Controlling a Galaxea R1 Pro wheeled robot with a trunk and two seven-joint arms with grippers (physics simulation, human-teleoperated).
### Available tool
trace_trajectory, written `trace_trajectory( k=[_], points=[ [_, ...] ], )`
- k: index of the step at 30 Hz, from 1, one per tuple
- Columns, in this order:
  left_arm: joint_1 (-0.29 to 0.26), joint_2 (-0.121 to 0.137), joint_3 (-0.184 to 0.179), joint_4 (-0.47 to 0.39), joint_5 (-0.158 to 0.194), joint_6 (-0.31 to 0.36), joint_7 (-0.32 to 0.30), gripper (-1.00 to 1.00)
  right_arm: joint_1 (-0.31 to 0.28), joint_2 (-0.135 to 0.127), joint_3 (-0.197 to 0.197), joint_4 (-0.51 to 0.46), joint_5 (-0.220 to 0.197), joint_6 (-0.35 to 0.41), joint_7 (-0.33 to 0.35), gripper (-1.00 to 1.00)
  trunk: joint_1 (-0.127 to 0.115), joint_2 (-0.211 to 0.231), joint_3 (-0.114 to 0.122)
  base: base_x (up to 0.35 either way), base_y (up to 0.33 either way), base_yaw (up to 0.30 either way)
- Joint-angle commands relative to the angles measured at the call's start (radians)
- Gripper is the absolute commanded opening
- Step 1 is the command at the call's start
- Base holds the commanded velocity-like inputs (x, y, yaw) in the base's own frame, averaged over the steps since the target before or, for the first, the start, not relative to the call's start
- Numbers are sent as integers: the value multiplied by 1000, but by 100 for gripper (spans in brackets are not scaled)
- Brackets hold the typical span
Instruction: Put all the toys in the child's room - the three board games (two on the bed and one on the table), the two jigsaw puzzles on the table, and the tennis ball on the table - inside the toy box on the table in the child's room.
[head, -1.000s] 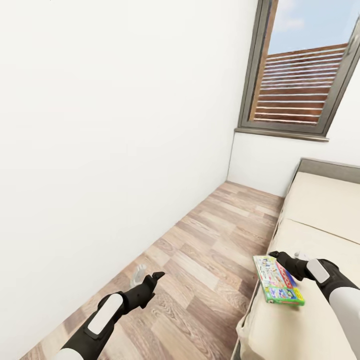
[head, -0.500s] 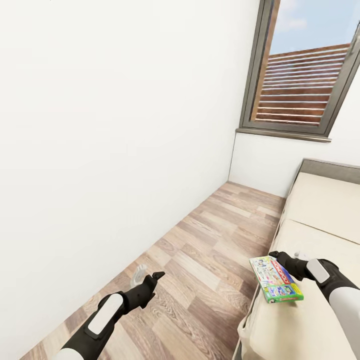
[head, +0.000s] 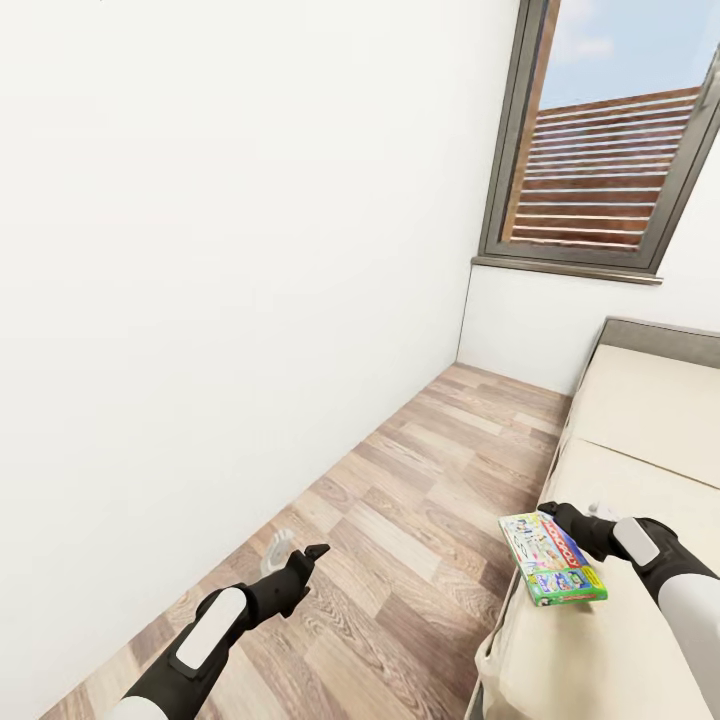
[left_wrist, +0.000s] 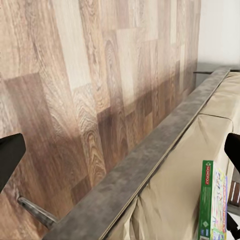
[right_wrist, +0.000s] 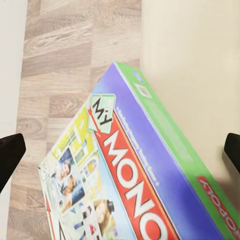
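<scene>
Lying at the edge of the bed (head: 640, 420), the board game (head: 552, 557) (green box) sits just before the right gripper (head: 556, 516), jaws wide apart, while the left gripper (head: 296, 556) hangs wide over the floor (head: 420, 500).

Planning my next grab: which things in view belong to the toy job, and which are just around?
Job:
board game, at the bed's edge
right gripper, open beside it

Just around:
bed
window
wood floor
left gripper, open over floor

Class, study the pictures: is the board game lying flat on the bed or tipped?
Tipped: the board game is angled, overhanging the bed edge.
</scene>
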Motion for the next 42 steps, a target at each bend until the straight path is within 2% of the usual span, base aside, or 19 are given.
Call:
trace_trajectory(
  k=[1, 6, 7, 12, 13, 18, 20, 23, 31, 42],
  points=[
    [0, 0, -1, -1, 6, 2, 3, 100, -1, 0, -7, -2, 3, 5, 3, 100, 0, 0, -1, 0, 0, 0],
    [0, -1, -2, 4, 0, -1, 1, 100, -1, -4, -7, -8, 3, 3, 4, 100, 0, 0, -1, 0, 0, 0],
    [1, -4, -2, 8, -46, -17, -5, 100, -1, -10, -7, -31, 5, -2, 5, 100, 0, 0, -1, 0, 0, 0],
    [2, -11, -1, 10, -120, -31, -12, 100, 4, -15, -7, -93, 6, -4, 6, 100, 0, 0, -1, 0, 0, 0],
    [3, -12, -1, 10, -137, -34, -31, 100, 6, -22, -7, -114, 6, -7, 6, 100, 0, 0, -1, 0, 0, 0],
    [2, -14, -2, 37, -161, -37, -92, 100, 8, -46, -8, -164, 6, -31, 7, 100, 0, 0, -1, 0, 0, 0],
    [12, -25, -13, 25, -172, -47, -80, 100, -4, -54, 3, -153, 4, -42, -4, 100, 0, 0, -1, 0, 0, 0],
    [12, -27, -28, 9, -172, -47, -71, 100, -15, -54, 3, -136, 5, -50, -11, 100, 0, 0, -1, 0, 0, 0],
    [12, -27, -28, -35, -172, -47, -71, 100, -15, -54, 3, -120, 5, -50, -11, 100, 0, 0, -1, 0, 0, 0],
    [12, -27, -28, -35, -172, -47, -71, 100, -15, -54, 3, -120, 5, -50, -11, 100, 0, 0, -1, 0, 0, 0]
  ],
)
